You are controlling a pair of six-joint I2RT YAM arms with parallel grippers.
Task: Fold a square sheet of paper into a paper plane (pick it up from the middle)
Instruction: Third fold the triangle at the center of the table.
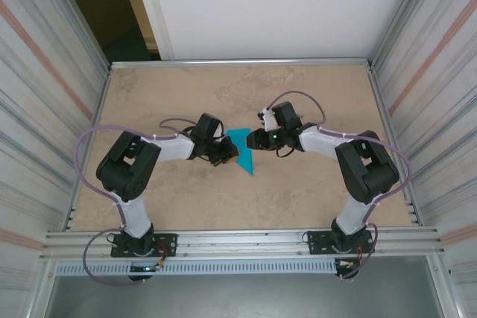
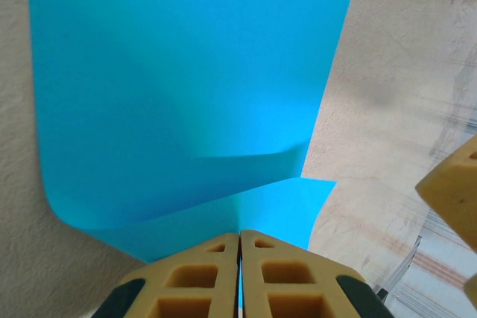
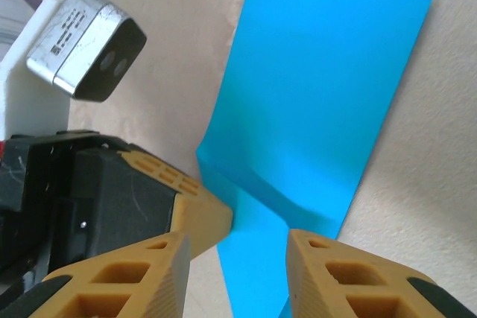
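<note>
The left gripper (image 2: 239, 237) was clamped tight on the near edge of the square sheet of paper (image 2: 186, 72), its tan fingers pressed flat together with a turquoise layer pinched in the seam. Facing it, the right gripper (image 3: 238, 242) stood with its jaws parted. A strip of the sheet ran into the gap between them, but neither finger visibly pressed on it.

Seen from above, the sheet lay between the two grippers near the middle of the table (image 1: 298, 199), the left one at its left side and the right one at its upper right, both about equally close. Its long axis ran from the near side of the table toward the far side, tapering to a point at the near end.

The paper was plain and unmarked, and already partly doubled over. One flap lapped another, and where they met there was a soft curved buckle rather than a sharp crease. Any fresh grip by the right arm would likely have to close across that axis, on the strip already between its fingers.
</note>
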